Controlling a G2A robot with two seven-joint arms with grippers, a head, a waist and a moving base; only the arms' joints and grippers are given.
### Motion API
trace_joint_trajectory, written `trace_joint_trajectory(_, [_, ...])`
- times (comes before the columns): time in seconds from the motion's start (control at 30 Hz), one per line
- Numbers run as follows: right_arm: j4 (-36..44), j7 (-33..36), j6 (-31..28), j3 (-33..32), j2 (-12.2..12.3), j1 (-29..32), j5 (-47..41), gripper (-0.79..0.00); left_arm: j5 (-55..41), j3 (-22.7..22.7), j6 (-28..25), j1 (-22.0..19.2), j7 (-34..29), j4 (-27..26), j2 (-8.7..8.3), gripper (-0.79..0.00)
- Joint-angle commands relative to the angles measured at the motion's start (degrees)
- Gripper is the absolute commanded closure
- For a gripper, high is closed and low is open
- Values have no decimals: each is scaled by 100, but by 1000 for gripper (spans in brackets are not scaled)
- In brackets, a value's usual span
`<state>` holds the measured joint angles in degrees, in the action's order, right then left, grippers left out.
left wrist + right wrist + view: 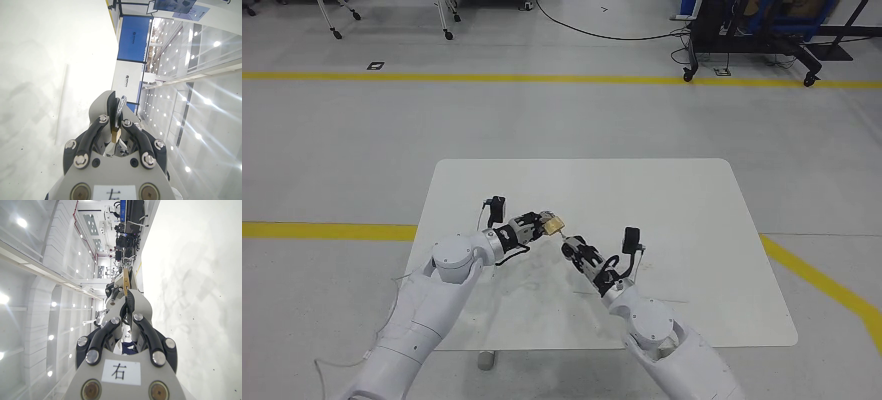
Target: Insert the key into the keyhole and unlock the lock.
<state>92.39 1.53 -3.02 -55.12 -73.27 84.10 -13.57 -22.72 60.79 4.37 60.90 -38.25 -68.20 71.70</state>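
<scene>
My left gripper point(541, 223) hangs above the middle of the white table point(692, 220), shut on the brass padlock point(554, 224). In the left wrist view the lock's brass body point(115, 135) and silver shackle point(121, 106) sit clamped between the fingers of that gripper point(116, 100). My right gripper point(569, 245) faces it from just in front, shut on the key. In the right wrist view this gripper point(128, 294) holds the key point(125, 293) against the keyhole end of the padlock point(125, 280). The pads hide most of the key, and I cannot tell how deep it sits.
Both grippers are held above the table's bare top. The tabletop extends widely to the right and toward the far edge point(582, 160). Yellow floor lines point(542, 77) and a wheeled frame point(752, 40) lie well beyond the table.
</scene>
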Motion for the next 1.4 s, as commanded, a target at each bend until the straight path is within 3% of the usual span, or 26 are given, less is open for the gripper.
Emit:
trace_joint_trajectory(0.0, [0, 49, 4, -17, -4, 10, -12, 0, 4, 6, 11, -1, 14, 4, 2, 0])
trace_joint_trajectory(0.63, [150, 487, -37, -228, -6, 174, -1, 0, -97, 140, -73, 9, -357, 40, -16, 0])
trace_joint_trajectory(1.33, [-17, 361, 1, -241, -94, 99, 65, 0, 135, -35, -249, -129, -746, 146, 7, 0])
trace_joint_trajectory(1.37, [-28, 395, 25, -238, -101, 83, 18, -332, 140, -36, -292, -126, -754, 140, 8, 0])
